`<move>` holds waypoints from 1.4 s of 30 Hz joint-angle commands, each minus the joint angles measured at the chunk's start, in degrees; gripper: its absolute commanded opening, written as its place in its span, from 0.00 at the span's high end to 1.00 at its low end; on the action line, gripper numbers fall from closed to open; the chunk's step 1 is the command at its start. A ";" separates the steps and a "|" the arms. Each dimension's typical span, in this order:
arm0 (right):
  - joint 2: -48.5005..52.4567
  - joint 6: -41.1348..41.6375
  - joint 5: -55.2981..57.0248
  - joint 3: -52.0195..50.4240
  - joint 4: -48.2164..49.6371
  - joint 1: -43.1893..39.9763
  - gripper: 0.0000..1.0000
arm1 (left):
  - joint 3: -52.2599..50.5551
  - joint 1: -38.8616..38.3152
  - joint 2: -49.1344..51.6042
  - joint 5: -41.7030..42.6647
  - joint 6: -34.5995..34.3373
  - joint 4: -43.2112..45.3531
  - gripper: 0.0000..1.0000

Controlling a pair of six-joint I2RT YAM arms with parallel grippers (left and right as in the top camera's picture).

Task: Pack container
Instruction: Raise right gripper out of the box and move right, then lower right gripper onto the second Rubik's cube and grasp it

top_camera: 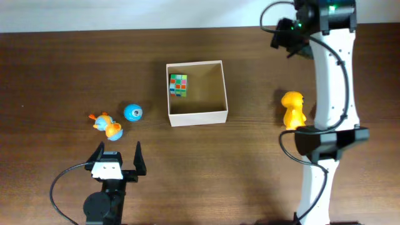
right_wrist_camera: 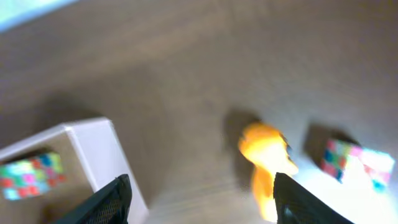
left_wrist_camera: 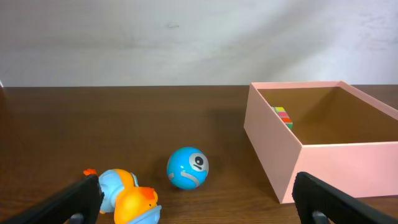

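Note:
The container is a small white-walled square box with a brown floor at the table's middle. A multicoloured cube lies in its left part. A blue ball and an orange and blue duck lie to its left. A yellow toy lies to its right. My left gripper is open and empty, just in front of the duck and ball. My right gripper is open and empty, high above the table at the back right. The right wrist view is blurred.
The right wrist view shows the container's corner, the yellow toy and a second multicoloured cube to the toy's right. The white right arm hides that cube in the overhead view. The table's back edge meets a pale wall.

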 commanded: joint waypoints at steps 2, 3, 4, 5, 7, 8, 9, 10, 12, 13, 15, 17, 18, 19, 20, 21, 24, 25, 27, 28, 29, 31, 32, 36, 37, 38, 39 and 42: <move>-11.39 1.44 5.99 -14.03 -0.37 -3.19 0.33 | -0.42 0.31 -0.44 -0.20 0.87 0.09 0.01; -13.97 3.06 8.13 -18.91 -0.37 -3.91 0.33 | -0.42 0.31 -0.44 -0.20 0.87 0.09 0.01; -15.76 4.35 9.55 -22.12 -0.37 -4.52 0.33 | -0.42 0.31 -0.44 -0.20 0.87 0.09 0.01; -17.64 6.05 10.95 -25.83 -0.37 -5.42 0.33 | -0.42 0.31 -0.44 -0.20 0.87 0.09 0.01; -20.39 9.11 12.33 -31.82 -0.24 -7.41 0.32 | -0.42 0.31 -0.44 -0.20 0.87 0.09 0.01; -21.24 9.94 12.31 -34.38 0.13 -8.48 0.32 | -0.42 0.31 -0.44 -0.20 0.87 0.09 0.01; -21.68 10.56 12.31 -36.37 0.59 -9.40 0.32 | -0.42 0.31 -0.44 -0.20 0.87 0.09 0.01; -21.86 10.62 11.91 -39.08 1.51 -10.82 0.32 | -0.42 0.31 -0.44 -0.20 0.87 0.09 0.01; -21.84 10.60 10.80 -42.58 3.50 -12.46 0.32 | -0.42 0.31 -0.44 -0.20 0.87 0.09 0.01; -21.84 10.58 9.57 -45.55 5.75 -13.55 0.32 | -0.42 0.31 -0.44 -0.20 0.87 0.09 0.01; -21.84 10.47 6.97 -49.86 9.33 -15.37 0.31 | -0.42 0.31 -0.44 -0.20 0.87 0.09 0.01; -21.84 8.57 2.80 -54.42 13.86 -17.38 0.31 | -0.42 0.31 -0.44 -0.20 0.87 0.09 0.01; -21.84 7.26 0.39 -56.35 15.82 -18.43 0.30 | -0.42 0.31 -0.44 -0.20 0.87 0.09 0.01; -21.84 6.23 -1.70 -58.25 17.77 -19.43 0.28 | -0.42 0.31 -0.44 -0.20 0.87 0.09 0.01; -21.84 5.22 -3.50 -59.93 19.61 -20.39 0.28 | -0.42 0.31 -0.44 -0.20 0.87 0.09 0.01; -21.84 3.91 -5.05 -61.37 21.24 -21.29 0.26 | -0.42 0.31 -0.44 -0.20 0.87 0.09 0.01; -21.84 2.45 -6.27 -64.59 24.22 -23.30 0.17 | -0.42 0.31 -0.44 -0.20 0.87 0.09 0.01; -21.84 1.84 -6.27 -65.40 24.98 -23.87 0.14 | -0.42 0.31 -0.44 -0.20 0.87 0.09 0.01; -21.81 1.25 -6.25 -66.90 26.36 -24.96 0.09 | -0.42 0.31 -0.44 -0.20 0.87 0.09 0.01; -21.79 1.25 -6.25 -67.43 26.82 -25.35 0.07 | -0.42 0.31 -0.44 -0.20 0.87 0.09 0.01; -21.79 1.22 -6.25 -68.13 27.50 -25.79 0.07 | -0.42 0.31 -0.44 -0.20 0.87 0.09 0.01; -21.79 1.22 -6.34 -69.77 29.18 -26.58 0.05 | -0.42 0.31 -0.44 -0.20 0.87 0.09 0.01; -21.79 1.22 -6.34 -70.66 30.10 -26.91 0.04 | -0.42 0.31 -0.44 -0.20 0.87 0.09 0.01; -21.77 -0.22 -7.04 -74.25 34.38 -27.54 0.02 | -0.42 0.31 -0.44 -0.20 0.87 0.09 0.01; -21.77 -0.26 -7.17 -75.06 35.45 -27.61 0.02 | -0.42 0.31 -0.44 -0.20 0.87 0.09 0.01; -21.75 -0.26 -7.17 -75.78 36.52 -27.65 0.02 | -0.42 0.31 -0.44 -0.20 0.87 0.09 0.01; -21.70 -0.57 -7.19 -76.35 37.68 -27.65 0.02 | -0.42 0.31 -0.44 -0.20 0.87 0.09 0.01; -21.64 -1.44 -7.13 -77.33 40.33 -27.65 0.02 | -0.42 0.31 -0.44 -0.20 0.87 0.09 0.01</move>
